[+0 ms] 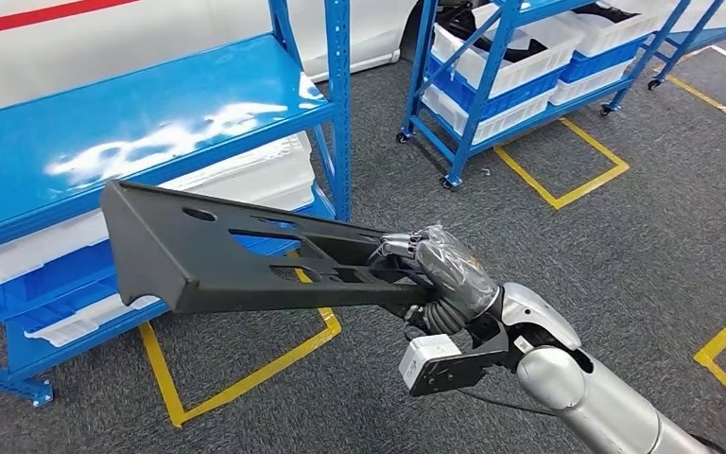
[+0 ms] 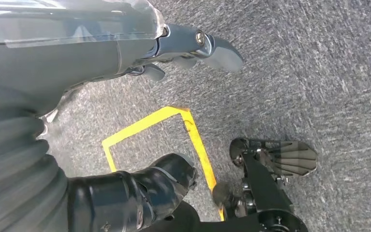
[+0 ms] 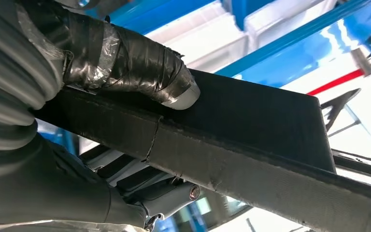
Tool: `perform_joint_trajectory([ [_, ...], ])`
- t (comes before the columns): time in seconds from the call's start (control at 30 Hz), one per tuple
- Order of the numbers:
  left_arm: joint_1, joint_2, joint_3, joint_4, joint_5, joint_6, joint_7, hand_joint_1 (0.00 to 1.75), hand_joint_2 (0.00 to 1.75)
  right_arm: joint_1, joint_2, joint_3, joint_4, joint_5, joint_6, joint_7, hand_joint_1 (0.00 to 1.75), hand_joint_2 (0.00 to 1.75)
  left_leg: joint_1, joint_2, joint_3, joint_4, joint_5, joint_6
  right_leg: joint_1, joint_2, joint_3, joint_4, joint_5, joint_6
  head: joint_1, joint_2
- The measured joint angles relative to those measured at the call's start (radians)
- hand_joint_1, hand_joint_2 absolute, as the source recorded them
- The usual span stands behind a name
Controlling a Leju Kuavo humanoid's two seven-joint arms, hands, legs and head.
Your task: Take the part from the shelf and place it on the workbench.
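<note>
A long dark grey bracket-like part (image 1: 227,255) with cut-out slots hangs in the air in front of the blue shelf (image 1: 132,123). My right hand (image 1: 440,270) grips its near end, taped thumb (image 3: 140,63) pressed on one face of the part (image 3: 251,140) and fingers (image 3: 169,198) curled under the other. The part's far end reaches toward the shelf's front edge, clear of it. My left hand (image 2: 125,96) hangs over the grey carpet, thumb and fingers (image 2: 212,48) apart with nothing between them.
The blue shelf holds white and blue bins (image 1: 236,180) on its lower levels. A second blue wheeled rack (image 1: 520,66) with bins stands further back. Yellow floor tape (image 1: 246,378) marks squares on the grey carpet. A white car with a red stripe lies behind.
</note>
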State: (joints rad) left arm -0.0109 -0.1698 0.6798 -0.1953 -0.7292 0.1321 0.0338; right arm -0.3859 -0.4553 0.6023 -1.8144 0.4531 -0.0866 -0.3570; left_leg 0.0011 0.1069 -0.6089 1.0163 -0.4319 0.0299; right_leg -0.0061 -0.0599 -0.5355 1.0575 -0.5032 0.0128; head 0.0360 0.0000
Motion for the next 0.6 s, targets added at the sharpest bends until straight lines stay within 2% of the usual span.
perform_joint_trajectory([
  [0.03,-0.001,-0.001,0.0,0.0,0.0,0.0,0.001,0.0,1.75,-0.004,0.001,-0.003,0.002,-0.001,0.002,0.0,1.75,1.75,0.0,0.01,-0.002,-0.001,0.007,-0.006,0.007,-0.003,0.012,-0.029,-0.011,-0.007,0.0,0.0],
  [0.07,-0.001,-0.002,0.0,0.0,-0.001,0.0,0.002,0.0,1.75,-0.007,0.002,-0.005,0.004,-0.001,0.004,0.001,1.75,1.75,0.001,0.019,-0.002,-0.003,0.014,-0.012,0.01,0.004,0.01,-0.041,-0.007,-0.015,0.0,0.0],
  [0.1,-0.002,-0.003,0.0,0.0,-0.001,0.0,0.002,0.0,1.75,-0.008,0.002,-0.007,0.007,-0.001,0.008,0.002,1.75,1.75,0.003,0.019,-0.005,-0.003,0.016,-0.019,0.009,0.011,0.004,-0.047,0.005,-0.024,0.0,0.0],
  [0.13,-0.003,-0.003,0.0,0.0,-0.001,0.001,0.003,0.0,1.75,-0.01,0.004,-0.007,0.01,-0.001,0.011,0.002,1.75,1.75,0.005,0.002,-0.012,0.005,0.003,-0.024,0.007,0.019,-0.003,-0.054,0.016,-0.033,0.0,0.0],
  [0.17,-0.002,-0.003,0.0,0.0,-0.001,0.002,0.003,0.0,1.75,-0.012,0.007,-0.007,0.014,-0.001,0.014,0.003,1.75,1.75,0.006,-0.025,-0.023,0.03,-0.027,-0.029,0.003,0.027,-0.012,-0.06,0.029,-0.042,0.0,0.0],
  [0.23,0.0,-0.004,0.0,0.0,-0.002,0.003,0.003,0.0,1.75,-0.016,0.015,-0.007,0.021,-0.001,0.018,0.005,1.75,1.75,0.01,-0.083,-0.057,0.139,-0.119,-0.035,0.0,0.045,-0.037,-0.063,0.053,-0.054,0.0,0.0],
  [0.27,0.002,-0.004,0.0,0.0,-0.003,0.004,0.003,0.0,1.75,-0.017,0.02,-0.007,0.025,-0.001,0.019,0.006,1.75,1.75,0.011,-0.095,-0.073,0.203,-0.155,-0.037,0.0,0.056,-0.051,-0.061,0.063,-0.055,0.0,0.0],
  [0.3,0.003,-0.004,0.0,0.0,-0.004,0.006,0.003,0.0,1.75,-0.017,0.025,-0.007,0.029,-0.001,0.021,0.006,1.75,1.75,0.011,-0.1,-0.078,0.25,-0.173,-0.038,0.001,0.068,-0.065,-0.059,0.073,-0.054,0.0,0.0],
  [0.33,0.003,-0.004,0.0,0.0,-0.005,0.007,0.003,0.0,1.75,-0.017,0.029,-0.007,0.032,-0.001,0.022,0.006,1.75,1.75,0.012,-0.101,-0.069,0.265,-0.168,-0.04,0.0,0.08,-0.079,-0.055,0.082,-0.052,0.0,0.0],
  [0.37,0.002,-0.004,0.0,0.0,-0.005,0.009,0.003,0.0,1.75,-0.017,0.032,-0.007,0.036,-0.001,0.022,0.006,1.75,1.75,0.013,-0.103,-0.041,0.242,-0.147,-0.04,-0.001,0.092,-0.093,-0.05,0.09,-0.048,0.0,0.0],
  [0.4,0.001,-0.003,0.0,0.0,-0.005,0.01,0.002,0.0,1.75,-0.018,0.034,-0.007,0.039,-0.001,0.022,0.006,1.75,1.75,0.015,-0.112,0.003,0.186,-0.12,-0.041,-0.004,0.103,-0.107,-0.043,0.096,-0.043,-0.001,0.0],
  [0.47,0.001,-0.004,0.0,0.0,-0.005,0.012,0.002,0.0,1.75,-0.022,0.036,-0.007,0.042,-0.001,0.023,0.007,1.75,1.75,0.021,-0.159,0.092,0.053,-0.101,-0.042,-0.006,0.126,-0.133,-0.026,0.108,-0.03,-0.001,0.0],
  [0.5,0.001,-0.004,0.0,0.0,-0.005,0.012,0.002,0.0,1.75,-0.024,0.037,-0.007,0.043,-0.001,0.023,0.007,1.75,1.75,0.022,-0.177,0.116,0.012,-0.103,-0.042,-0.006,0.136,-0.142,-0.02,0.115,-0.023,-0.001,0.0],
  [0.53,0.001,-0.004,0.0,0.0,-0.005,0.012,0.002,0.0,1.75,-0.027,0.037,-0.007,0.044,-0.001,0.023,0.007,1.75,1.75,0.021,-0.187,0.124,-0.004,-0.11,-0.041,-0.005,0.147,-0.148,-0.018,0.123,-0.016,0.0,0.0],
  [0.6,0.001,-0.006,0.0,0.0,-0.005,0.011,0.002,0.0,1.75,-0.029,0.038,-0.007,0.046,-0.001,0.024,0.007,1.75,1.75,0.019,-0.167,0.117,-0.005,-0.101,-0.028,-0.007,0.164,-0.156,-0.021,0.14,-0.002,0.0,0.0],
])
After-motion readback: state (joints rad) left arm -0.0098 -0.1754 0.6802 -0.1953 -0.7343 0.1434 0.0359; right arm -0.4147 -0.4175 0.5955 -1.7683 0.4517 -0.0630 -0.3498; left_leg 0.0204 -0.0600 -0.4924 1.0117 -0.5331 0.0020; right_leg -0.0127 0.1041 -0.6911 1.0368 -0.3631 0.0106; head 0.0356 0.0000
